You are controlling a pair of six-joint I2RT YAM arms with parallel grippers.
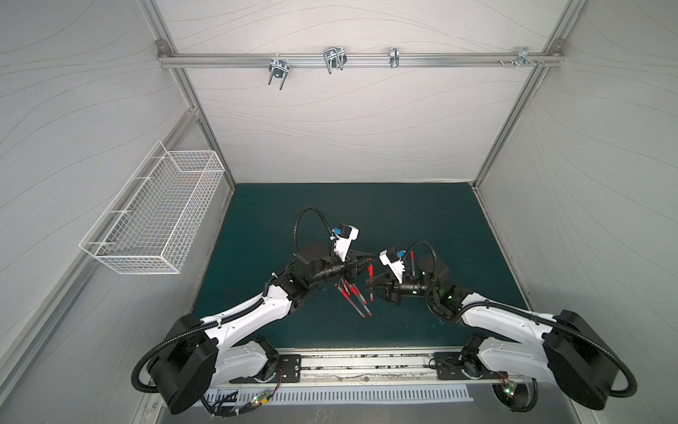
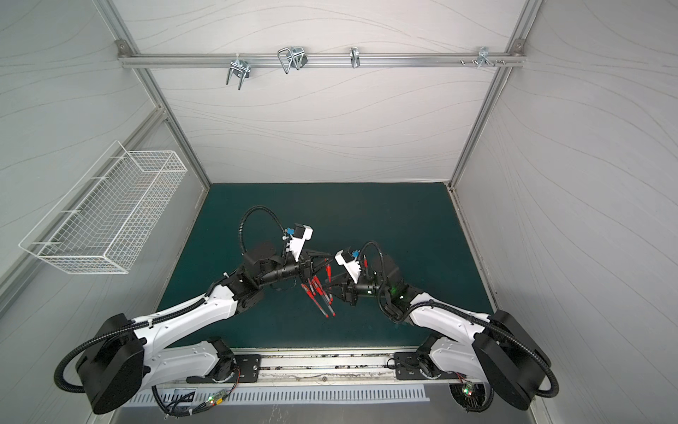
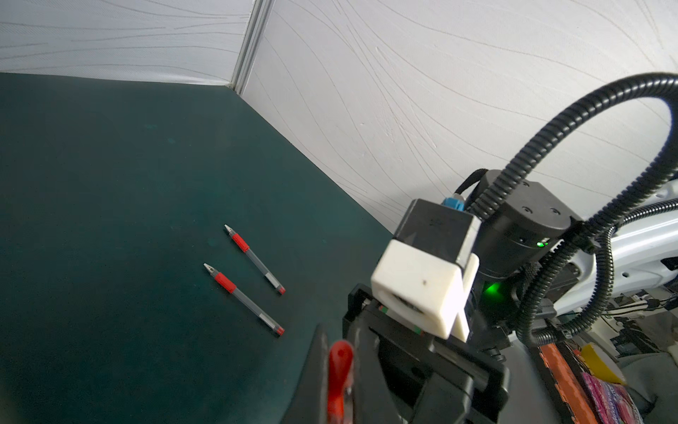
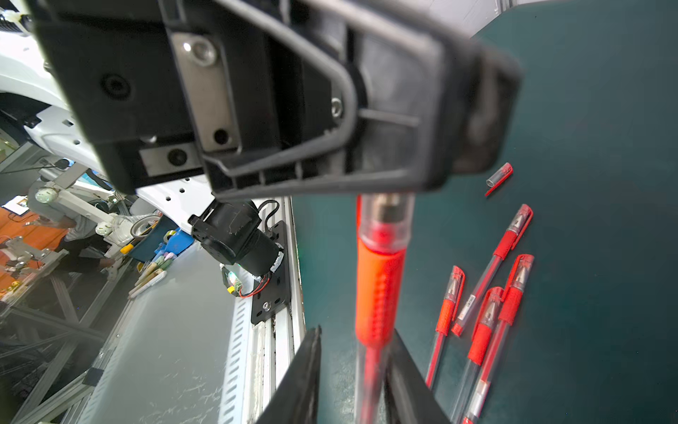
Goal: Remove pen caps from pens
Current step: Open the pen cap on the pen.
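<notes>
Left gripper [image 1: 370, 261] was clamped on the capped end of a pen [image 1: 371, 271]; right gripper [image 4: 352, 378] jaws straddled its barrel, grip unclear.

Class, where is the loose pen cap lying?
In the right wrist view, the loose pen cap lies alone on the green mat, apart from the capped pens.

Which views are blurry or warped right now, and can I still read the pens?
Right wrist view: the left claw and held pen are close and soft; the capped pens on the mat are sharp. Left wrist view: the red cap at the claw is blurred; two uncapped pens are crisp. Both top views: wide-angle bending of the walls, pens small.
</notes>
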